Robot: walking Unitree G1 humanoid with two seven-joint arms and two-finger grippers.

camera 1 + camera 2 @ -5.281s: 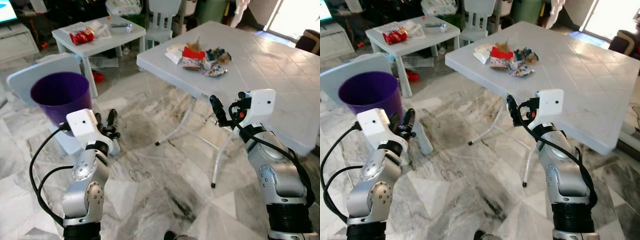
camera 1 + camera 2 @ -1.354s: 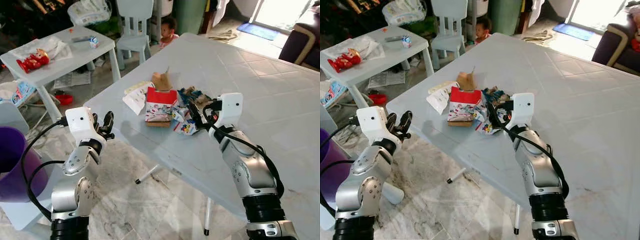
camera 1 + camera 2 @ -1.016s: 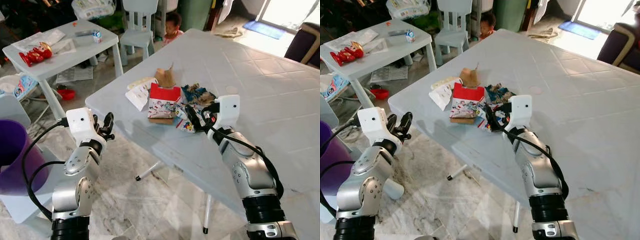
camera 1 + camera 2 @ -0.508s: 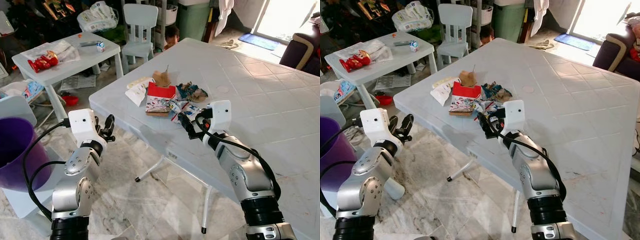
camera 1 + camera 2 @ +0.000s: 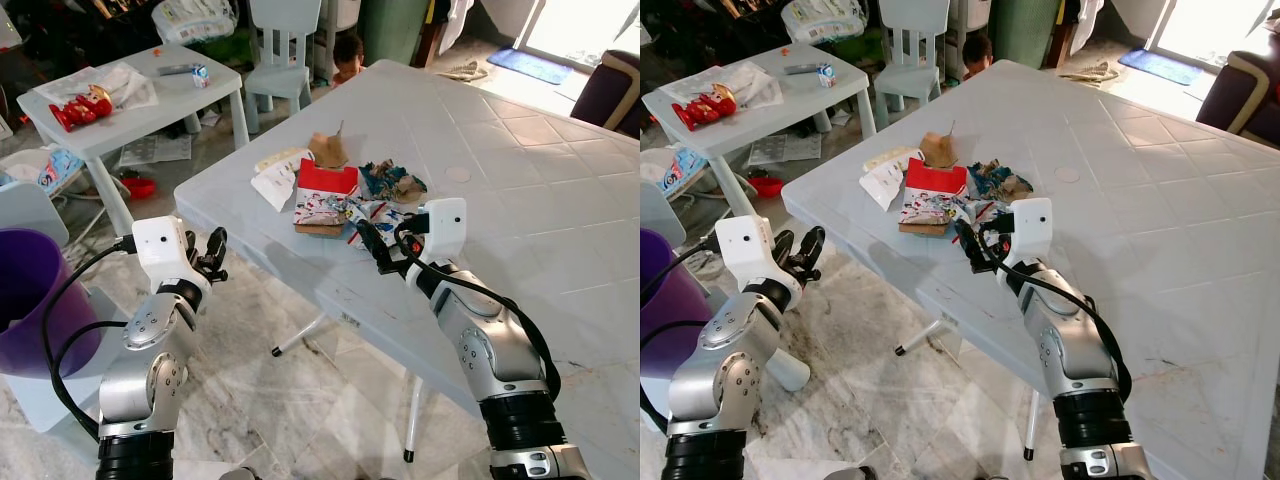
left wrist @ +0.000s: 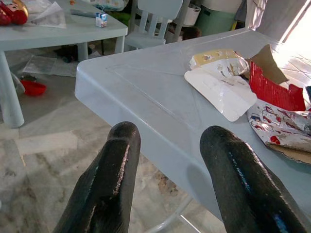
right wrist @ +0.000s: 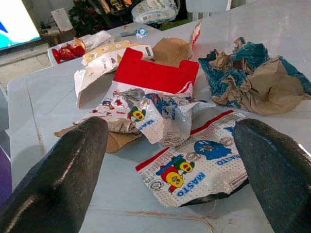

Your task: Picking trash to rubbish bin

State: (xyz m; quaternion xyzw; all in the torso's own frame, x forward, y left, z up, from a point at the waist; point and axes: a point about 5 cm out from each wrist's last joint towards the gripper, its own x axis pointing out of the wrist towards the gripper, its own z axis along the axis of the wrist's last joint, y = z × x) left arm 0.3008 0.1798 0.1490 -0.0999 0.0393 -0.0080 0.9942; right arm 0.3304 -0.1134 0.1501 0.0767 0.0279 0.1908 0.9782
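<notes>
A pile of trash lies on the grey table [image 5: 520, 160]: a red carton [image 5: 327, 183], white paper [image 5: 272, 186], brown paper [image 5: 325, 150], a crumpled blue-and-brown wrapper [image 7: 248, 77] and a printed foil wrapper [image 7: 194, 167]. My right gripper [image 5: 368, 243] hangs open just over the table at the pile's near side, the foil wrapper between its fingers [image 7: 58, 179] in the right wrist view, untouched. My left gripper [image 5: 212, 255] is open and holds nothing, off the table's corner above the floor. The purple bin [image 5: 25, 300] stands on my far left.
A small white table [image 5: 150, 90] with a red snack pack [image 5: 80, 108] stands at the back left, with a child's chair [image 5: 285, 40] beside it. A child [image 5: 347, 55] is behind the big table. Folding legs [image 5: 300, 340] reach under the table onto marble floor.
The view has closed in on the table and the bin has slid to the left edge. My right gripper has come over the table edge to the pile; lately it barely shifts.
</notes>
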